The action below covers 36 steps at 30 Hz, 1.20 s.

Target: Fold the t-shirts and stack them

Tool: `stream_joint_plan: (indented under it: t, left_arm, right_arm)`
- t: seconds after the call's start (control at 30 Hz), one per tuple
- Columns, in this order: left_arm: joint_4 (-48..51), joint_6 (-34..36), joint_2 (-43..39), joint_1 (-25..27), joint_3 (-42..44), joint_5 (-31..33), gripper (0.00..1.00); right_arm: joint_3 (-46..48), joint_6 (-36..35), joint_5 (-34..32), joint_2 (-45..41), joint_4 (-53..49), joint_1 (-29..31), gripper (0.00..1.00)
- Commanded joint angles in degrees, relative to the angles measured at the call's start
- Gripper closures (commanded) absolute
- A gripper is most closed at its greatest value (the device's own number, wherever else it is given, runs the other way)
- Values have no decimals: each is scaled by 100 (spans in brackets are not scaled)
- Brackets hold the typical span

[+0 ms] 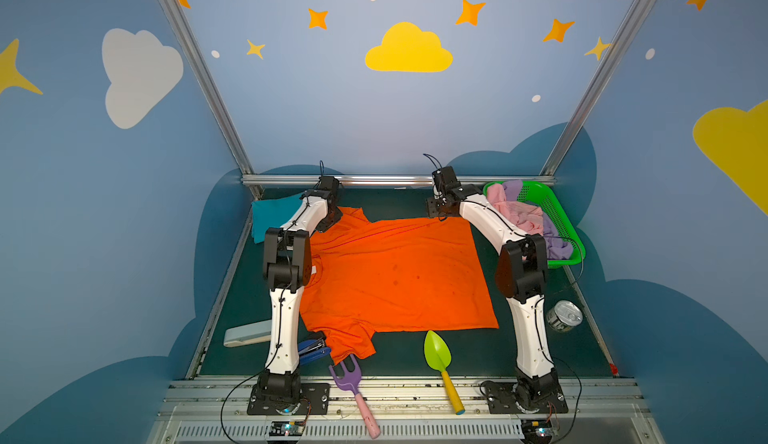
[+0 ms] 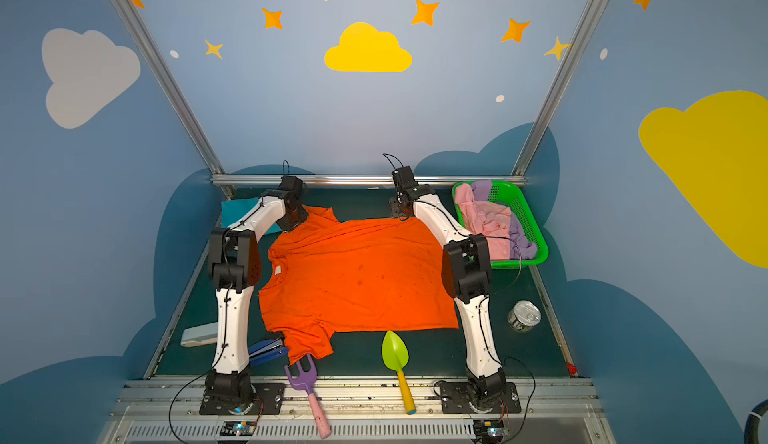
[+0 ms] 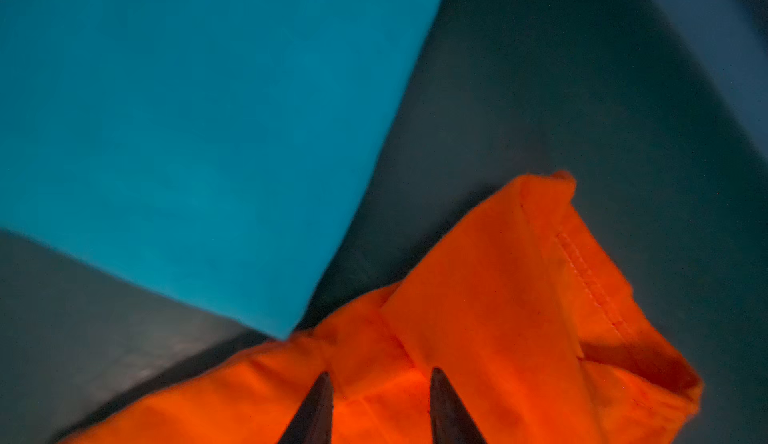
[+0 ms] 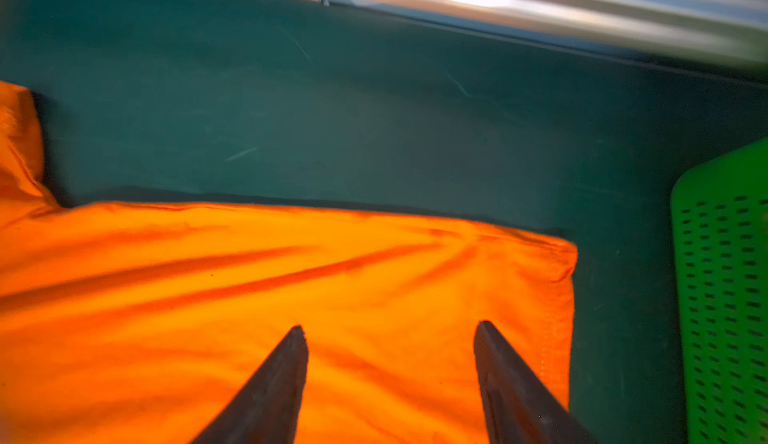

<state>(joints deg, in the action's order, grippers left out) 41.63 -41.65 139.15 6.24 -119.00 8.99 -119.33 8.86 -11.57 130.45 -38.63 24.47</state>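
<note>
Left pincer (image 3: 380, 379) and right pincer (image 4: 390, 330) gape above orange shirt (image 1: 395, 271); basket (image 1: 557, 209) holds pink shirt (image 1: 519, 209), lilac shirt (image 1: 555, 240).

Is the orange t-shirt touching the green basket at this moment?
Apart. The right wrist view shows it plainly: a strip of bare dark table lies between the hemmed corner of the orange t-shirt and the wall of the green basket.

A green basket (image 1: 555, 209) and a tin can (image 1: 564, 315) stand at right; a green toy shovel (image 1: 437, 352), purple toy rake (image 1: 346, 373) and blue stapler (image 1: 312, 350) lie in front.
</note>
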Motion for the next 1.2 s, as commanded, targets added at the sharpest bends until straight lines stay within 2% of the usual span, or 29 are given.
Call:
stream_joint_plan:
  t: [0.0, 0.1, 0.3, 0.37, 0.57, 0.73, 0.87, 0.93, 1.0, 1.17]
  left_arm:
    - [320, 186, 488, 82, -762, -322, 64]
    - [391, 238, 1054, 145, -1570, -555, 61]
    - [243, 382, 2131, 273, -3181, -1081, 45]
    - [187, 408, 2342, 300, -3548, -1163, 42]
    - [-10, 368, 2150, 308, -3591, -1390, 36]
    - [170, 540, 1267, 299, -3011, -1022, 39]
    - [77, 655, 353, 308, -2060, -650, 47]
    - [-18, 676, -45, 308, -1550, -528, 50]
    - [-178, 693, -405, 321, -974, -433, 54]
    - [-480, 598, -802, 334, 139, -241, 67]
  right_arm:
    - [59, 94, 223, -55, -104, -30, 36]
    - [50, 145, 341, -21, -183, -38, 37]
    - [59, 228, 436, 41, -323, -21, 37]
    - [65, 302, 467, 42, -387, -28, 38]
    - [59, 600, 611, -35, -611, -19, 39]
    - [109, 676, 671, -201, -801, -10, 39]
    - [330, 764, 830, -363, -774, 23, 39]
    - [409, 775, 1111, -398, -650, 47, 39]
    - [373, 692, 1763, -336, -449, 51, 44]
    - [6, 386, 2755, 116, 126, 189, 61]
